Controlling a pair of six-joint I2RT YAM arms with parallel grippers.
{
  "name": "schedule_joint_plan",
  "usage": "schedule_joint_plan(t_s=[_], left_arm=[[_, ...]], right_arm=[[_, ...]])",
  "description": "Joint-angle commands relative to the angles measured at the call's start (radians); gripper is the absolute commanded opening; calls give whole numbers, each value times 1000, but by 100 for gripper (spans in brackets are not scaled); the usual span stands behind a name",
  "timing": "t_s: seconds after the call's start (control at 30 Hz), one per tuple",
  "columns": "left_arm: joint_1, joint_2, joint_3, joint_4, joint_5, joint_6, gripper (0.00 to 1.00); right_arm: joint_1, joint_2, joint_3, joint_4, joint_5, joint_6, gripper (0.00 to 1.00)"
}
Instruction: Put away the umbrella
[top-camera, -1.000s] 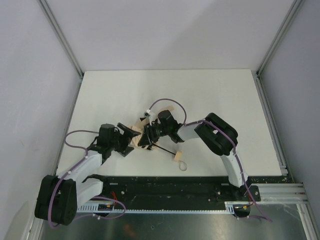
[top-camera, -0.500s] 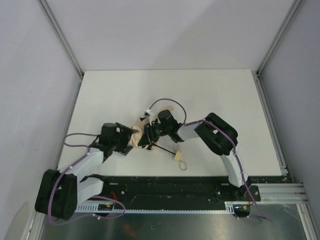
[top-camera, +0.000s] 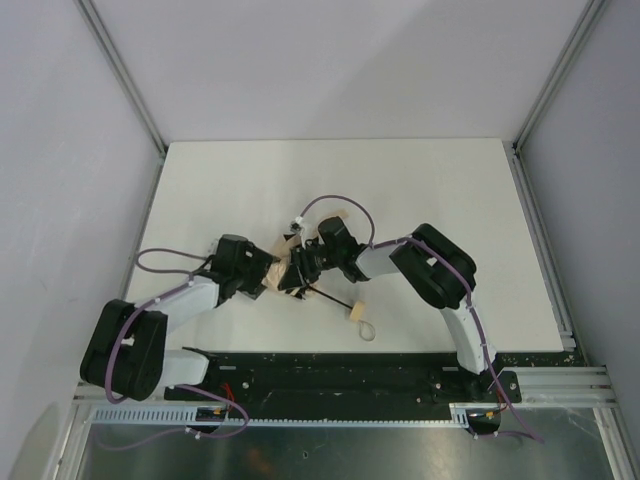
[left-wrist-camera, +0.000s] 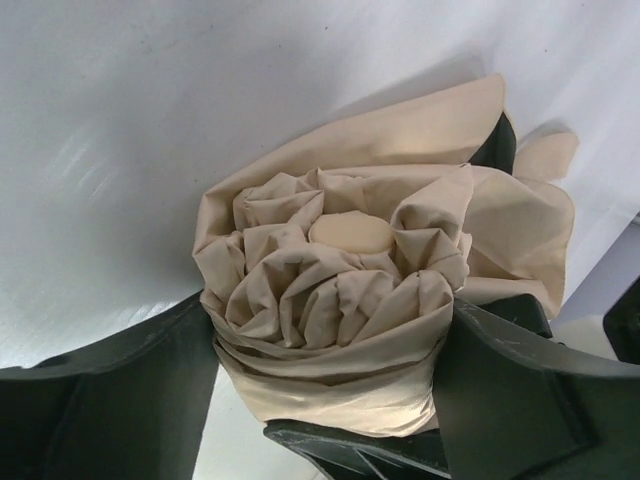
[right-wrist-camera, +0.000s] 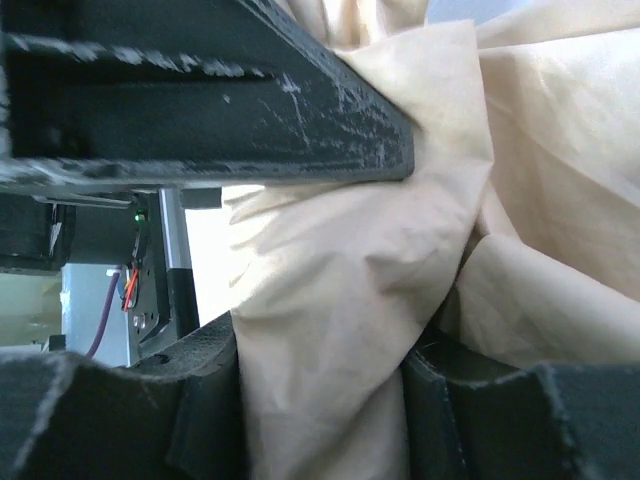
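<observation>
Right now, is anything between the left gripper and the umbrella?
Nothing visible. The left gripper straddles the bunched end of the umbrella, with a finger on each side; whether they press it yet is unclear. The right gripper clamps the fabric from the opposite side, not in the way.

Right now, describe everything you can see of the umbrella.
The umbrella lies on the white table, between the two grippers. Its pale beige fabric canopy is bunched in crumpled pleats around a round tan cap. A thin black shaft runs toward the near right to a small tan handle with a loop strap. The right gripper pinches the fabric. The left gripper has its fingers either side of the bundled end, against or nearly against it.
</observation>
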Motion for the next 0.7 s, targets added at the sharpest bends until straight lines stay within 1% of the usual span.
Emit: schedule_joint_plan(t_s=[0.0,0.03,0.1,0.17,0.2,0.23,0.33,0.37,0.4,0.47,0.57,0.6,0.63,0.67], left_arm=[[-26,91,-38,-36,-111,87,69],[-28,87,-41,-36,-106,92,60],[-32,70,-47,-34,-103,104,47],[-33,56,-49,-32,-104,128,29],[-33,52,-49,-31,-104,137,21],[-34,50,-49,-31,-101,146,16],[-34,54,-53,-31,-70,155,4],[-34,55,-56,-30,-58,154,2],[-33,54,-58,-31,-49,151,1],[-34,47,-63,-35,-34,143,0],[-34,31,-63,-63,-36,133,0],[-34,27,-58,-79,-40,129,0],[-34,28,-52,-97,-46,128,0],[-35,28,-45,-113,-49,129,0]], right_arm=[[23,93,-51,-233,-94,17,0],[22,94,-50,-230,-104,22,0],[21,93,-50,-222,-126,35,0],[21,89,-49,-211,-142,48,0],[20,86,-48,-205,-145,58,0],[20,82,-46,-199,-146,68,0],[15,56,-45,-181,-134,99,1],[13,42,-45,-181,-123,103,4],[10,27,-44,-185,-106,105,12],[2,-15,-37,-215,-59,92,31],[-8,-100,-7,-322,51,15,77],[-11,-136,2,-360,94,-17,87],[-13,-178,8,-390,134,-47,93],[-14,-218,11,-416,175,-83,96]])
